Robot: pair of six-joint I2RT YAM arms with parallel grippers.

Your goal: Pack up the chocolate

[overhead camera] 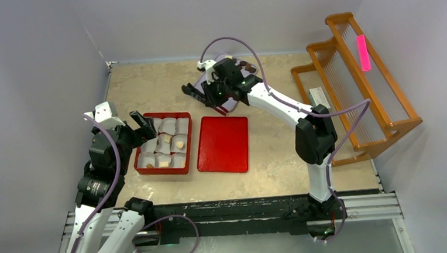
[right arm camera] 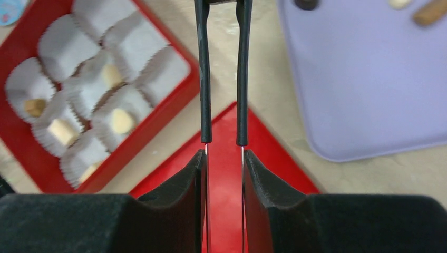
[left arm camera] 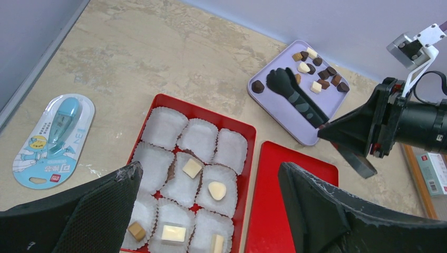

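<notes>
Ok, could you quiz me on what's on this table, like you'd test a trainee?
1. True or false: the right gripper is shut on the long black plastic tongs.
2. The loose chocolate pieces lie on: A) red flat lid, B) lilac plastic tray, C) wooden rack.
3. How many white paper cups in the red rectangular box hold a piece?
Key: 1 true; 2 B; 3 five.

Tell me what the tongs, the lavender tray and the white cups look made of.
Tongs: matte black, likely plastic or silicone; no shine.
Lavender tray: probably smooth plastic, with rounded moulded corners.
White cups: thin paper, judging by the pleated, crinkled walls.
</notes>
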